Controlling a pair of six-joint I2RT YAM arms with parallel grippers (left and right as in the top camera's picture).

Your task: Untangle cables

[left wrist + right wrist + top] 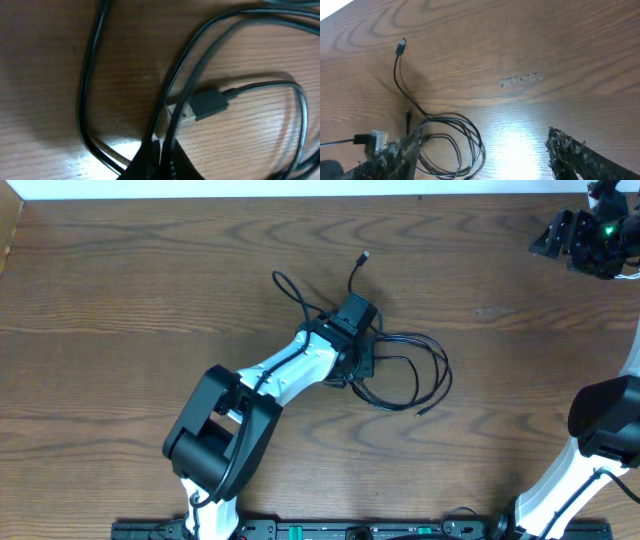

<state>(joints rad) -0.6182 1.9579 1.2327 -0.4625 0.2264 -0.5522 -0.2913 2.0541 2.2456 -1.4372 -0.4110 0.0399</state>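
The black cables [412, 366] lie in a loose tangle on the wooden table [120, 300], a little right of its middle. Several loops overlap and spread to the right, 1 strand arcs out to the upper left, 1 plug end [365, 255] points toward the far edge, and another thin end [422, 412] lies at the lower right of the loops. The left gripper [355, 330] is low over the left side of the tangle, covering part of it from above. In the left wrist view, its dark fingertips [150, 162] sit at the bottom edge right where 2 strands cross, next to a USB plug [200, 106] with a metal tip lying flat on the wood. That view is blurred, and I cannot tell whether the jaws are clamped on a strand or only touching it. The right gripper [560, 235] is at the far right corner, well apart from the cables. Its wrist view shows its 2 fingers [572, 155] spread wide, holding nothing.
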